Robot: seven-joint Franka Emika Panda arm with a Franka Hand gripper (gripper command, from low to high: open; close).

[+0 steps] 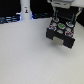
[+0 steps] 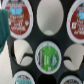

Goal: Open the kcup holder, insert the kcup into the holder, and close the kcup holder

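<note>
The arm is hanging over the kcup holder (image 1: 61, 30) at the exterior view's upper right, drawer pulled out. A green-lidded kcup (image 2: 47, 57) is sitting seated low centre in the wrist view. I cannot tell how the jaws stand. Closing carelessly risks snagging any pod standing proud.

The exterior view looks down from well back across a pale tabletop (image 1: 27, 55), with the black boxy kcup holder (image 1: 61, 31) small near the exterior view's upper right. The wrist view faces straight into that holder's black open tray (image 2: 31, 47) from very close, round pod slots filling the picture. Both views share this tray.
</note>
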